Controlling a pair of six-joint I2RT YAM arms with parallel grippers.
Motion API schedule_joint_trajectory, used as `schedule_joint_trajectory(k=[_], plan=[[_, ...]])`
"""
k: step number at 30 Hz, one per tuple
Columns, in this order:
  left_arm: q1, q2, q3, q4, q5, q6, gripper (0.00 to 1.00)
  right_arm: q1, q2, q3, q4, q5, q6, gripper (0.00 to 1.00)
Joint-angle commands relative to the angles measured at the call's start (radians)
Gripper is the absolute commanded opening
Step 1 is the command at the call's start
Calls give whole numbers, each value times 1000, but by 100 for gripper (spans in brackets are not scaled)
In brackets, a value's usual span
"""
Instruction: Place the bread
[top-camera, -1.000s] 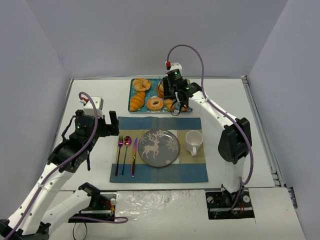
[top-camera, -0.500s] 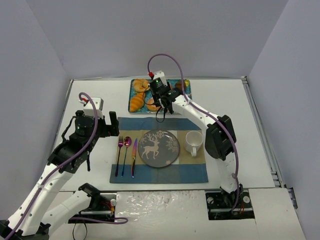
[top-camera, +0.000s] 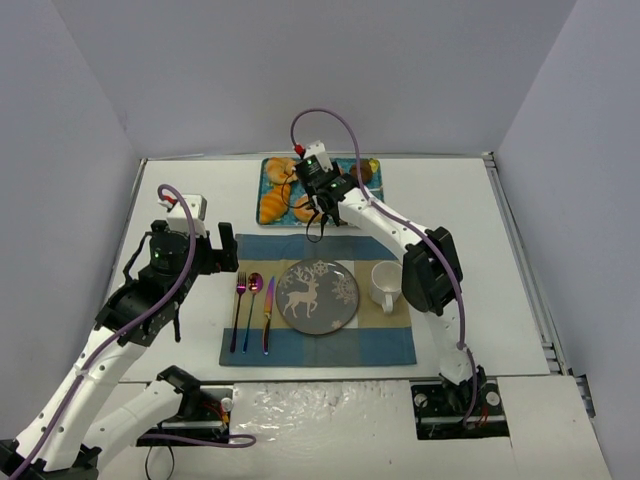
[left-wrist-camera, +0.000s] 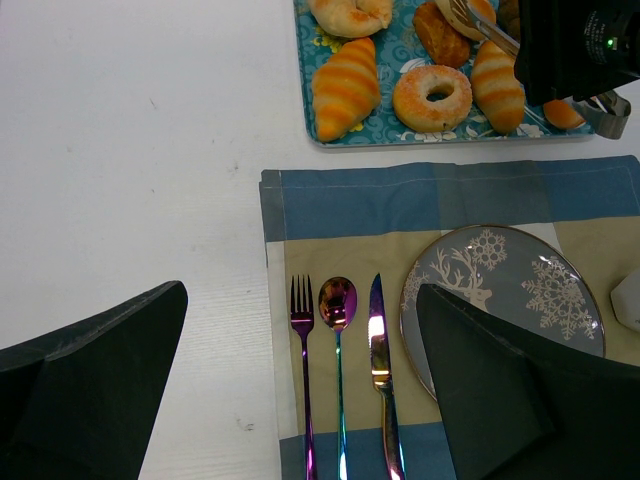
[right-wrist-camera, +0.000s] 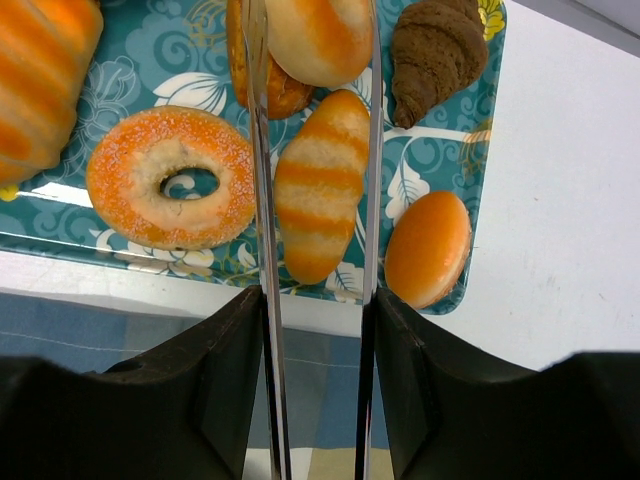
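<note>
Teal tray (right-wrist-camera: 170, 50) holding a striped roll (right-wrist-camera: 320, 185) – right gripper's tongs spread around it, sugary donut (right-wrist-camera: 170, 178) beside, left gripper (left-wrist-camera: 300, 292) spread too.

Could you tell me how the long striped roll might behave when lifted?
The striped roll looks puffy, so probably light and squashable. Its rounded, tapered sides may slip or pivot between the metal tongs' thin prongs. Pastries crowding its far end could shift.

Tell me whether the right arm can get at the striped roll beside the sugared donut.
Probably yes: the right gripper holds open tongs over the tray, their arms flanking the striped roll, nothing lying on it. The donut sits close alongside.
</note>
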Motion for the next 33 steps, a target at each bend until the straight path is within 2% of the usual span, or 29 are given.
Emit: schedule_joint_trajectory(k=[1, 23, 27, 30, 33], plan=[[-7, -1, 26, 45, -12, 12, 97, -3, 3, 45, 16, 44, -17, 42], [-7, -1, 28, 45, -9, 13, 97, -4, -13, 55, 4, 32, -10, 42], [-7, 0, 27, 45, -9, 13, 97, -5, -14, 60, -1, 40, -7, 30], [-7, 0, 28, 45, -9, 13, 97, -4, -26, 53, -1, 40, 2, 17], [-7, 0, 26, 45, -9, 13, 97, -5, -42, 44, -2, 47, 8, 12]])
